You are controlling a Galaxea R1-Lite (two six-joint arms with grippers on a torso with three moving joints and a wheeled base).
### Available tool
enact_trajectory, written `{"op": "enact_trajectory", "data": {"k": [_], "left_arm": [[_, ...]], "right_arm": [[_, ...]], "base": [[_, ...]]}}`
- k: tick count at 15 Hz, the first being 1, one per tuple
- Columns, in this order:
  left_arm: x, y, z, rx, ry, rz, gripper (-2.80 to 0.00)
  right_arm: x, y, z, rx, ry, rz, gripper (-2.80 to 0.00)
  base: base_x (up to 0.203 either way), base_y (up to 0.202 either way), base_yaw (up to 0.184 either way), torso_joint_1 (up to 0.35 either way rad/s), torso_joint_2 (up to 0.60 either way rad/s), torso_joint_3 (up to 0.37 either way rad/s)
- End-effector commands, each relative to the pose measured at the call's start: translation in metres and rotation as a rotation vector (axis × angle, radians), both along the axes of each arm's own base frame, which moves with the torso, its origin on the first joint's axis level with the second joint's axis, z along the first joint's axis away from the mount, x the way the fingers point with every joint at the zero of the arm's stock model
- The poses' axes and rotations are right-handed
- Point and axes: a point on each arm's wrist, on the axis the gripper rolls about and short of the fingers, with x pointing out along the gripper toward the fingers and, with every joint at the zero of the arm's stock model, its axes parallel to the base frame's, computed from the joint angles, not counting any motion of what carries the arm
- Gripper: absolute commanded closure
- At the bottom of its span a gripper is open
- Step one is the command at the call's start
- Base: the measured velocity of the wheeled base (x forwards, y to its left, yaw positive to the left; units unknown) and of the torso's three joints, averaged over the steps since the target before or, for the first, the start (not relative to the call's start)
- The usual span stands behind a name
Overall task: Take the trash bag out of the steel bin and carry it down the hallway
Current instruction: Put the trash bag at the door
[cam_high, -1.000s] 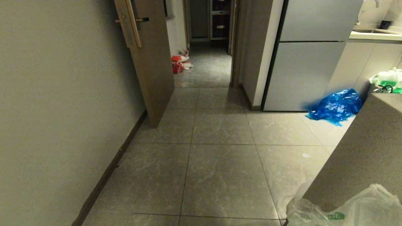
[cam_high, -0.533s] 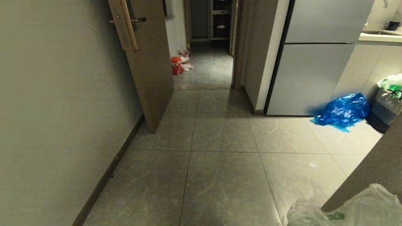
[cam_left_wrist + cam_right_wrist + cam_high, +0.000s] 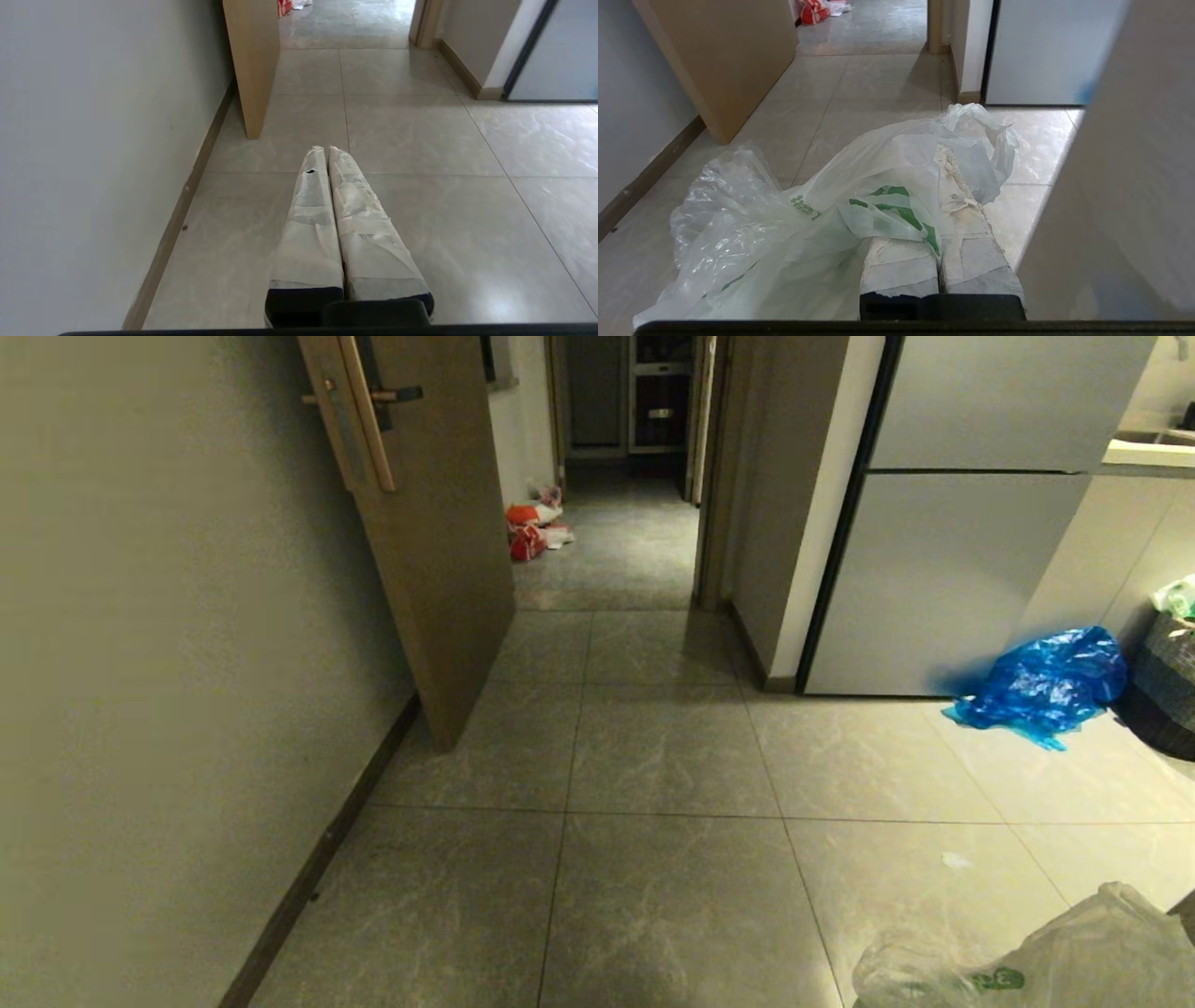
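Observation:
The trash bag (image 3: 1055, 952), thin whitish plastic with a green print, hangs at the lower right of the head view. In the right wrist view the trash bag (image 3: 822, 205) drapes over my right gripper (image 3: 945, 154), which is shut on a fold of it; plastic covers the tips. My left gripper (image 3: 325, 150) is shut with nothing in it and hangs over the floor tiles. The hallway (image 3: 616, 541) runs ahead between the door and the wall corner. The steel bin is out of view.
An open wooden door (image 3: 420, 523) stands along the left wall. A grey fridge (image 3: 962, 569), a shiny blue bag (image 3: 1046, 686) and a dark basket (image 3: 1167, 691) are at the right. An orange-red bag (image 3: 525, 527) lies far down the passage. A beige counter panel (image 3: 1125, 186) is close beside my right gripper.
The whole head view has shifted: the camera has moved on, the beige counter panel has slid out at the right, and the door and fridge are closer. The bag keeps its place.

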Motion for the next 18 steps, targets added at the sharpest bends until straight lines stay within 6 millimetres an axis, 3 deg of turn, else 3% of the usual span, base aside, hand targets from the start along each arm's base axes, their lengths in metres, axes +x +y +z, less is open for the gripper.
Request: {"op": "enact_trajectory", "data": {"k": [1, 18], "left_arm": [[0.0001, 0.0000, 0.0001, 0.000, 0.000, 0.000, 0.00], [0.0002, 0.0000, -0.0003, 0.000, 0.003, 0.000, 0.00]], "right_arm": [[0.0012, 0.0000, -0.0037, 0.001, 0.015, 0.001, 0.00], [0.0012, 0.0000, -0.0037, 0.001, 0.015, 0.001, 0.00]], "base": [[0.191, 0.000, 0.002, 0.003, 0.00, 0.002], [0.192, 0.000, 0.001, 0.002, 0.00, 0.001]]}}
